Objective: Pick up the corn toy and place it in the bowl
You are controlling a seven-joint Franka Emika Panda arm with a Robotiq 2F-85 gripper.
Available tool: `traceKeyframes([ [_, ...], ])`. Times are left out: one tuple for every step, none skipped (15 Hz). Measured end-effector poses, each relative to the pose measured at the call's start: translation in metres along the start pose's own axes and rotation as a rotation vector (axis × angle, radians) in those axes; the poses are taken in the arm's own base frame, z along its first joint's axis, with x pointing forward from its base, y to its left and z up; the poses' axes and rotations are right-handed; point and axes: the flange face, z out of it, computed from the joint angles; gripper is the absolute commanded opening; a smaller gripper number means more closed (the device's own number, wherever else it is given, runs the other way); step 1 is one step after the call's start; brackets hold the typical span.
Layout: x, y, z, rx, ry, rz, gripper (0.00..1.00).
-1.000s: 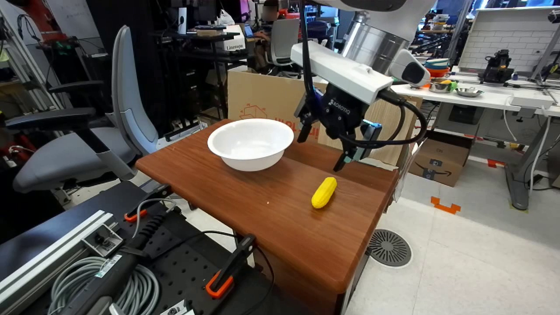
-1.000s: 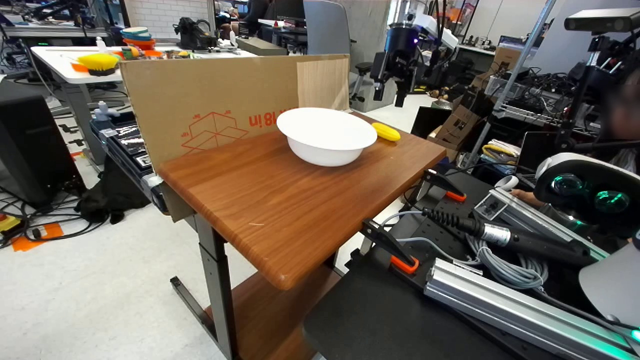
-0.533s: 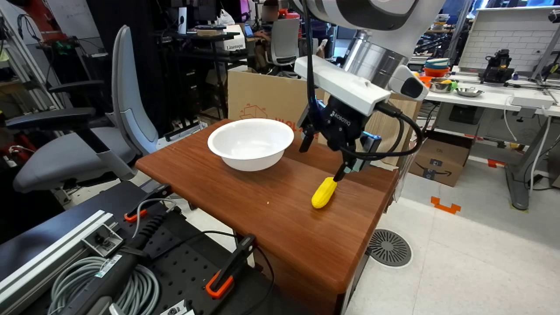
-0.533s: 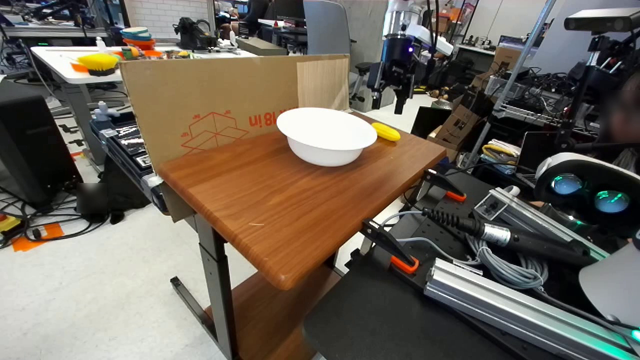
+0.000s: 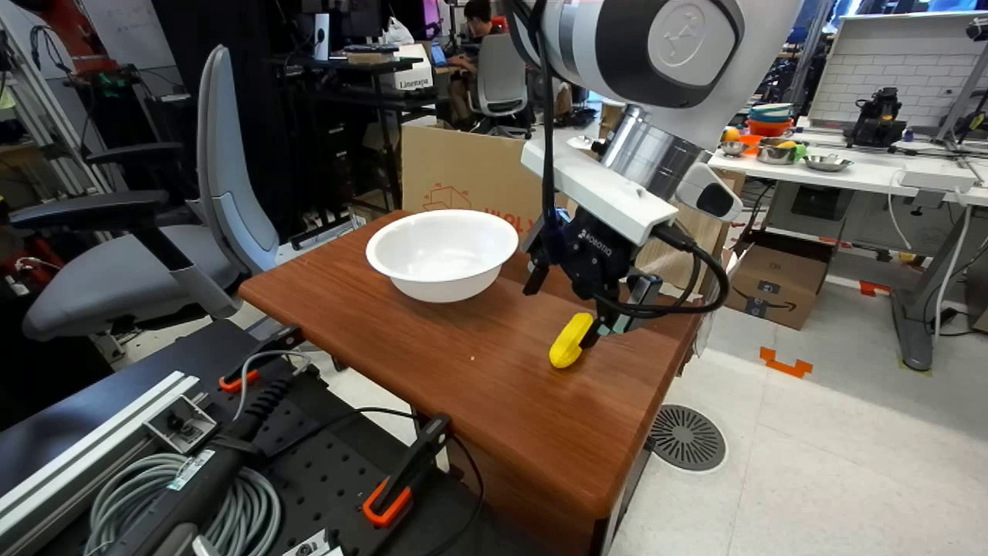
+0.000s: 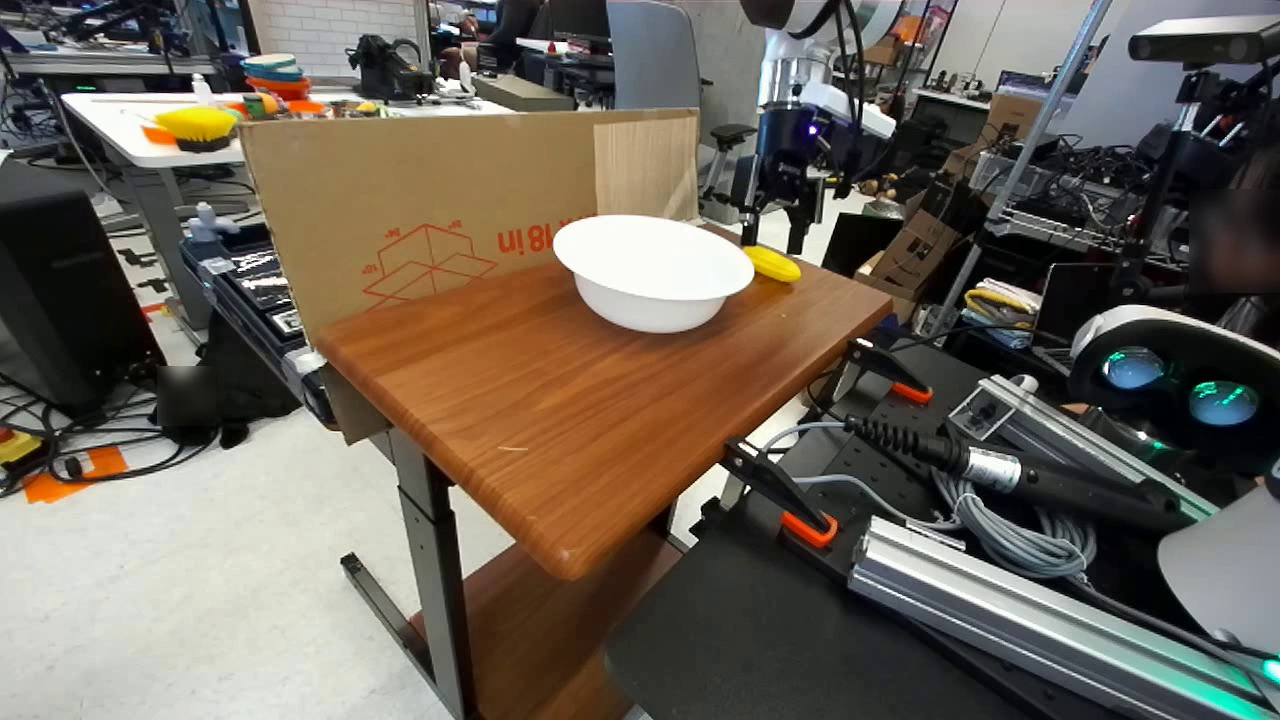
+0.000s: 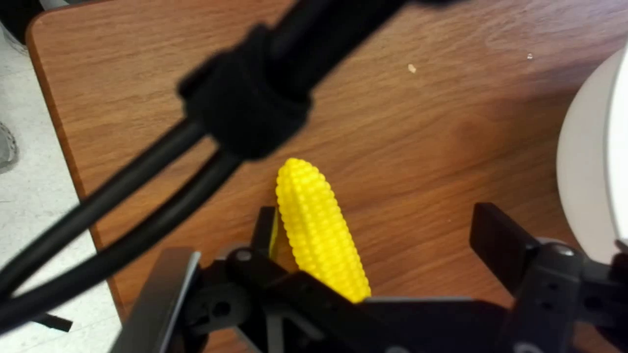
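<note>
The yellow corn toy (image 5: 567,344) lies on the brown wooden table; it also shows in an exterior view (image 6: 774,265) and in the wrist view (image 7: 321,230). My gripper (image 7: 377,215) is open and low over the toy. In the wrist view the toy lies between the fingers, close beside the left-hand finger, with a wide gap to the other. Its lower end is hidden behind the gripper body. In both exterior views the gripper (image 5: 559,313) is down at the toy. The white bowl (image 5: 444,287) stands upright on the table; its side shows at the wrist view's right edge (image 7: 584,162).
A cardboard panel (image 6: 420,190) stands along one edge of the table (image 6: 560,400). Black clamps (image 5: 417,455) and a black bench with coiled cable (image 5: 255,502) adjoin the opposite edge. Black cables (image 7: 245,98) cross the wrist view. A grey chair (image 5: 224,170) stands nearby.
The gripper has come down from above the table to the corn toy, with one finger now beside it. It has stayed open. The toy and bowl have not moved.
</note>
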Motion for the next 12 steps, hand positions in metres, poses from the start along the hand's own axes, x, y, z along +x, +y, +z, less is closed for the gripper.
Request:
traceKeyframes([
  [0.001, 0.002, 0.001, 0.002, -0.006, 0.003, 1.0],
  [0.002, 0.004, 0.002, 0.004, -0.012, 0.005, 1.0],
  [0.002, 0.005, 0.002, 0.005, -0.015, 0.008, 1.0],
  [0.003, 0.006, 0.002, 0.005, -0.018, 0.01, 1.0],
  [0.003, 0.008, 0.002, 0.005, -0.02, 0.013, 1.0],
  [0.004, 0.009, 0.002, 0.004, -0.023, 0.015, 1.0],
  [0.004, 0.011, 0.002, 0.003, -0.029, 0.019, 1.0],
  [0.005, 0.013, 0.002, 0.001, -0.034, 0.023, 1.0],
  [0.006, 0.015, 0.002, 0.0, -0.039, 0.03, 1.0],
  [0.008, 0.018, 0.003, 0.0, -0.044, 0.039, 1.0],
  [0.01, 0.02, 0.005, 0.0, -0.049, 0.05, 1.0],
  [0.012, 0.023, 0.009, 0.001, -0.055, 0.061, 1.0],
])
